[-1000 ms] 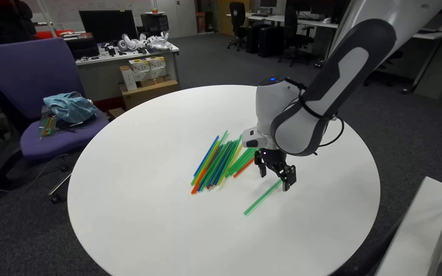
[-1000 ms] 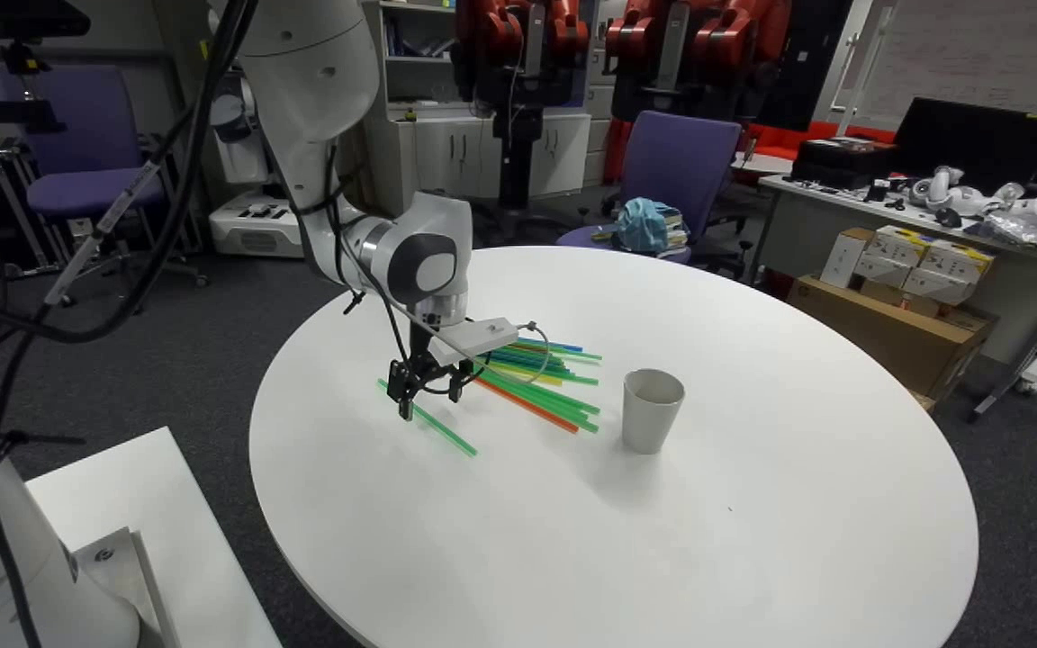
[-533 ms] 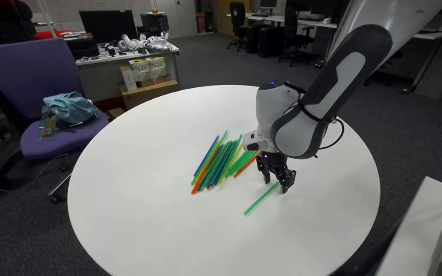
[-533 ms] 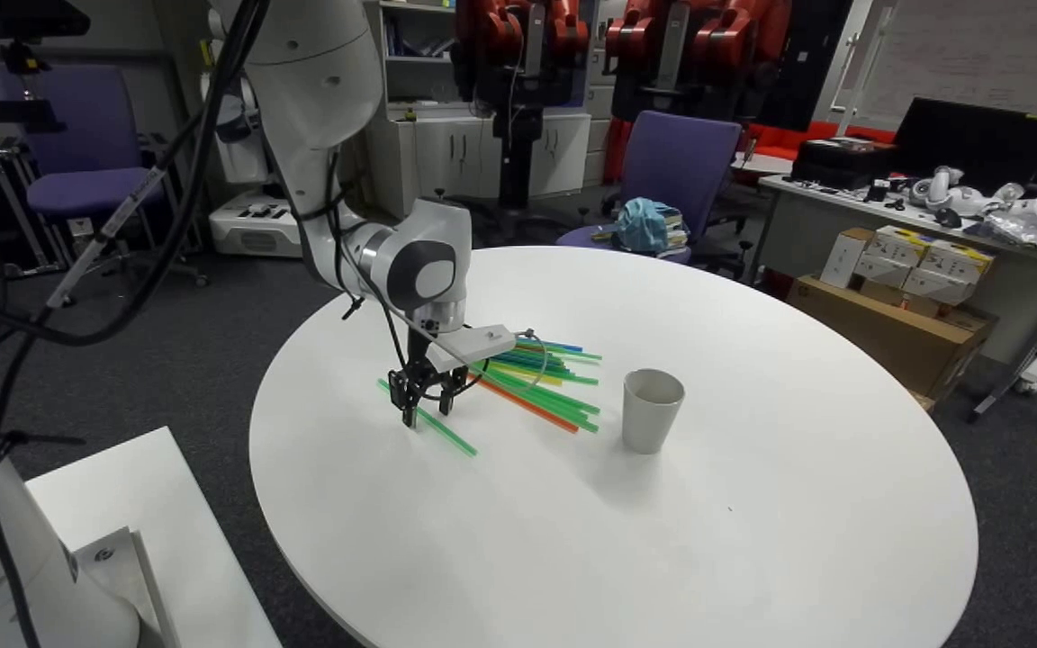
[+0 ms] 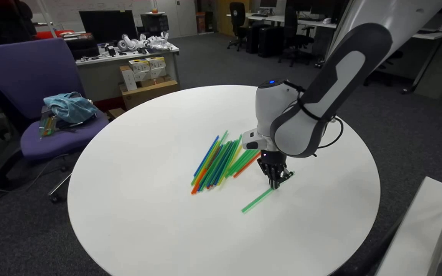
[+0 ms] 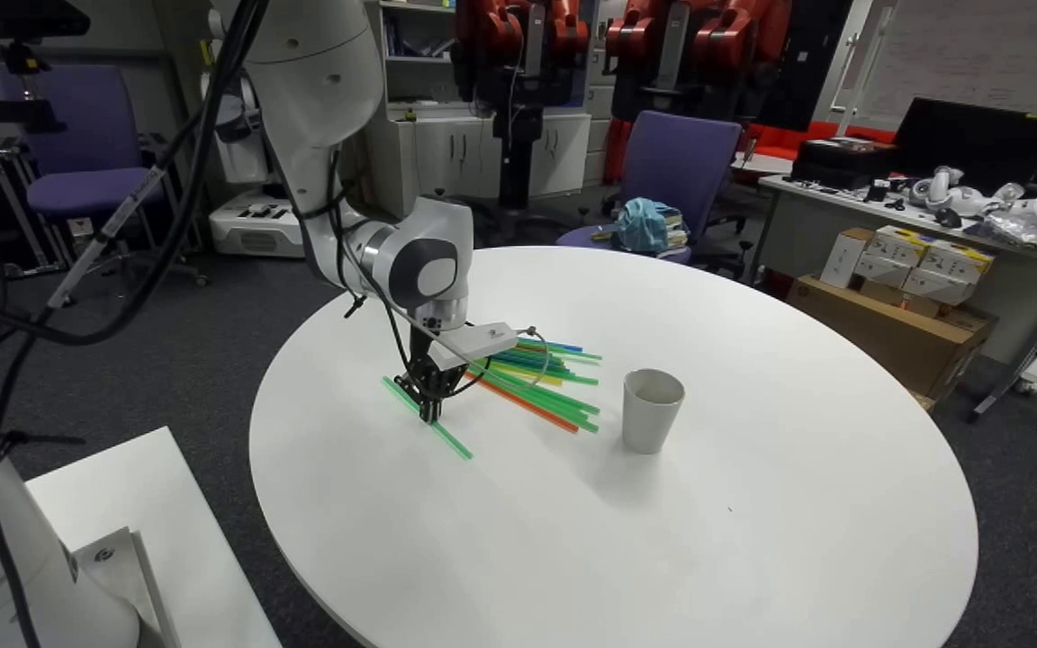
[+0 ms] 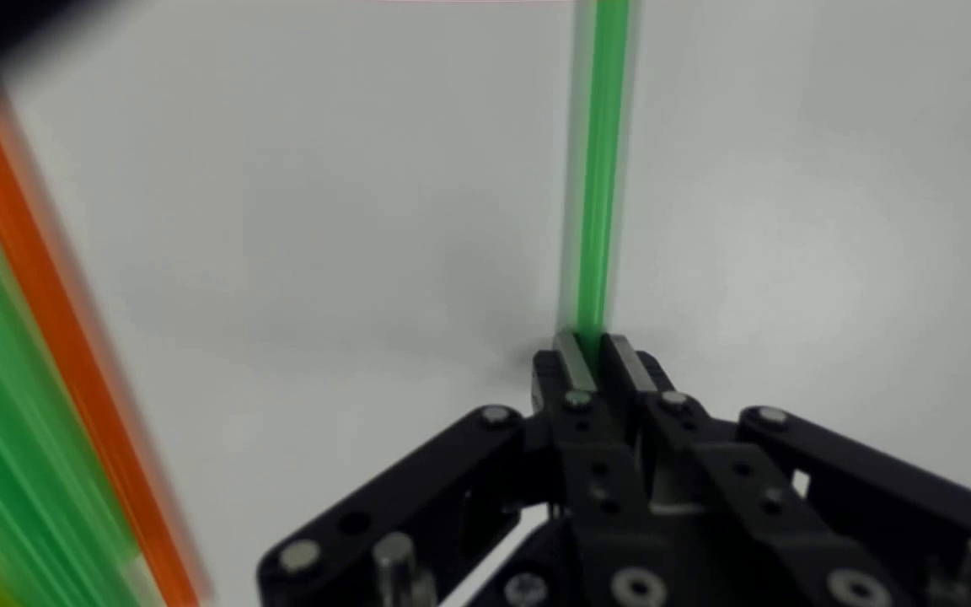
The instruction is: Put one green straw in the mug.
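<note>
Between clamped fingertips (image 7: 630, 364) runs a glossy green straw (image 7: 601, 181).

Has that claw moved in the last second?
Yes. Judged against the round table, the claw has come slightly down in both exterior views, and closed on the lone green straw.

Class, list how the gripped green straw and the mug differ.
The green straw is bright and thin; the mug is pale and wide.
The green straw lies roughly level; the mug stands upright.
The end effector is closed on the green straw; nothing holds the mug.
Each is one plain colour.
</note>
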Controlling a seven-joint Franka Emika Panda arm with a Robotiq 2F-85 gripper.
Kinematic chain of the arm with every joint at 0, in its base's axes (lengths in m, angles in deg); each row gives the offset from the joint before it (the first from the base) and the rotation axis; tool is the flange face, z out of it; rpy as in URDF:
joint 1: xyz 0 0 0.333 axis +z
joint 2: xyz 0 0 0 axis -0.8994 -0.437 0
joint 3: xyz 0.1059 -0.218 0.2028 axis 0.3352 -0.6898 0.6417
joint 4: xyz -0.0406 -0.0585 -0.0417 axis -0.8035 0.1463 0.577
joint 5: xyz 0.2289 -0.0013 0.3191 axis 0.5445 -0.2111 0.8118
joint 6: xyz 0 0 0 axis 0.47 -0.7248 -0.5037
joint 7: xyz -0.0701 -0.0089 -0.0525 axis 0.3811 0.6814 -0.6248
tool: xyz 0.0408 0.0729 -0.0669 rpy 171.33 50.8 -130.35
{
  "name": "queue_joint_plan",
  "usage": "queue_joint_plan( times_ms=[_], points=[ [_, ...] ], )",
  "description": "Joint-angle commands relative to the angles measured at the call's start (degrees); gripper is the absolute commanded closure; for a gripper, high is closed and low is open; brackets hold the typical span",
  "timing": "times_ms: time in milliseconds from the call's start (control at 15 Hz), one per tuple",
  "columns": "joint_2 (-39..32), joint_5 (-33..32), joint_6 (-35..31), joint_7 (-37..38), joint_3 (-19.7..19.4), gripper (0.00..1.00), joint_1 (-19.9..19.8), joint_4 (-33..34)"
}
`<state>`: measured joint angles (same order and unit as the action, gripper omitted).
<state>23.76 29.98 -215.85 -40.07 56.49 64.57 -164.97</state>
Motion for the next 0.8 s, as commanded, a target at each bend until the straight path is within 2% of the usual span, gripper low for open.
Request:
queue_joint_plan(
  times_ms=[0,133,267,467,733],
  points=[
    [1.96,-6.72,-1.79,3.37,-3.89,1.00,1.71,-0.42],
    [2.73,-13.37,-1.66,6.98,-7.77,0.93,3.28,0.88],
    [2.96,-19.94,-1.44,10.97,-11.20,0.91,4.45,2.76],
    [3.37,-28.75,-0.29,16.61,-14.85,0.97,5.37,6.23],
    [4.44,-38.81,2.10,23.41,-16.10,1.00,4.52,11.71]
  ],
)
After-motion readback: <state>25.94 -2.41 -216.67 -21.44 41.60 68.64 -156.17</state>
